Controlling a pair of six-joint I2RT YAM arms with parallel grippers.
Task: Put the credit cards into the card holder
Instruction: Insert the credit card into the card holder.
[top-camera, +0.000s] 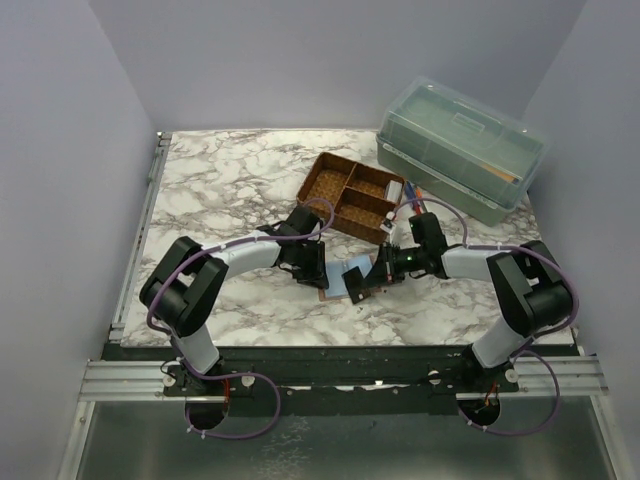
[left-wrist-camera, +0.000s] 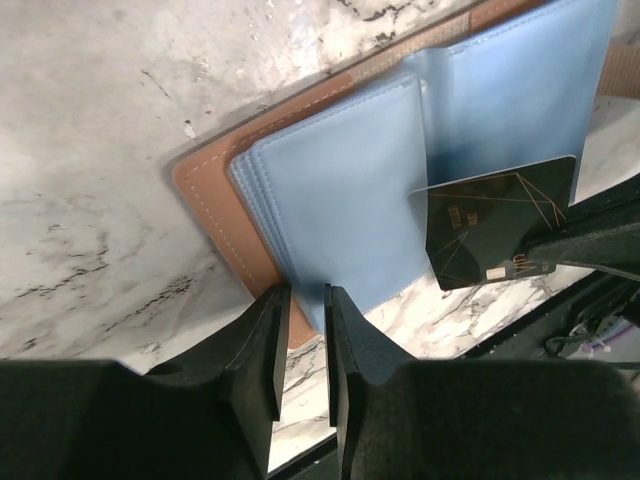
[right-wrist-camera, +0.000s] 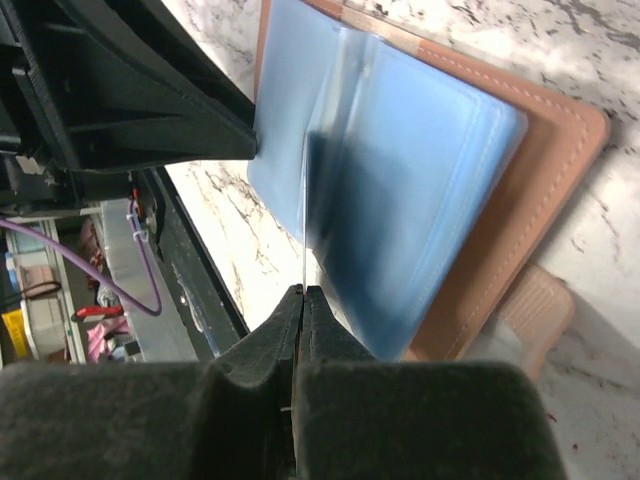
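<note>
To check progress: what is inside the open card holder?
Blue clear pockets lie in the tan card holder. A dark card, held by the right gripper, lies over one pocket's edge. Whether the pockets hold other cards is hidden.

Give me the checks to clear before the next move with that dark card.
1. Right tool shut on the card: ok, it pinches the card's edge.
2. Left tool steadying the card holder: not yet, its fingers are part open at a pocket edge.
3. Card holder lying open on the table: ok.
4. Card's front edge inside one of the blue pockets: cannot tell, it only overlaps them.
5. Card fully seated: not ok, most of it shows outside the pockets.
6. The two tools clear of each other: ok.
</note>
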